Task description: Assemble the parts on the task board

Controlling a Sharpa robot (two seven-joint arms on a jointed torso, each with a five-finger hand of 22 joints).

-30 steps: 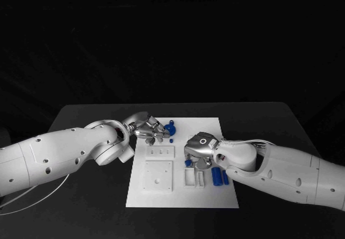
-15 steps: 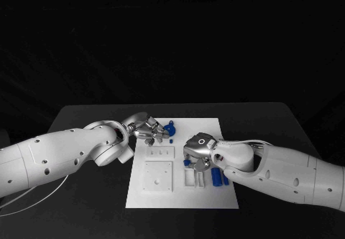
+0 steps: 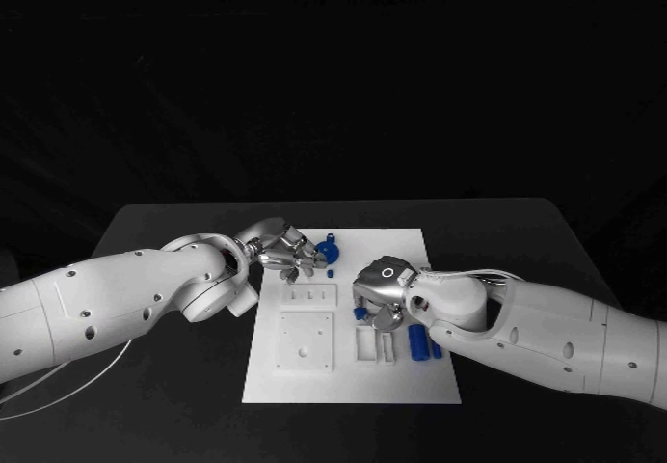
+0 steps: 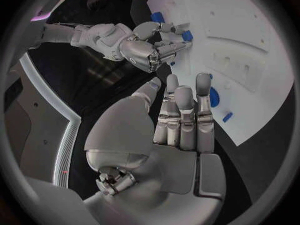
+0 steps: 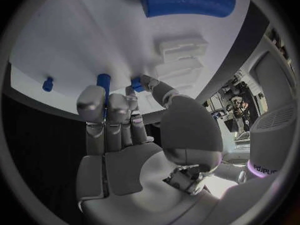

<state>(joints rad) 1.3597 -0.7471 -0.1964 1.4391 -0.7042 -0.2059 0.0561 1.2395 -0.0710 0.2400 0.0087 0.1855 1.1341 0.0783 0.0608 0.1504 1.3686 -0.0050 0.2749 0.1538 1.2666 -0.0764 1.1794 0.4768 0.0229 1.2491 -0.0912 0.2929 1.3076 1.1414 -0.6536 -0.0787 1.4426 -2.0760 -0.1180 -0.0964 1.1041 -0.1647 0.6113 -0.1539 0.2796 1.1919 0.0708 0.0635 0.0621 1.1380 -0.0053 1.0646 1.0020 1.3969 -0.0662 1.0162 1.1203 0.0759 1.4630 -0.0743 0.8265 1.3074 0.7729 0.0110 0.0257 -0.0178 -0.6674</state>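
Judging from layout, assembly only partly done; left to right:
- left hand (image 3: 282, 253) at task board (image 3: 403, 376) far-left edge, fingers curled near round blue part (image 3: 327, 253); whether it grips anything, cannot tell
- white fixture blocks (image 3: 307, 340) mid-board, sockets look unfilled
- right hand (image 3: 384, 289) low over board centre, fingertips (image 5: 103, 105) around small blue peg (image 5: 104, 81); seemingly pinching it, not seated yet
- blue cylinders (image 3: 418, 340) lying loose beside right hand, apparently not yet placed

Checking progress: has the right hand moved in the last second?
Barely: the right hand has edged slightly to the left.
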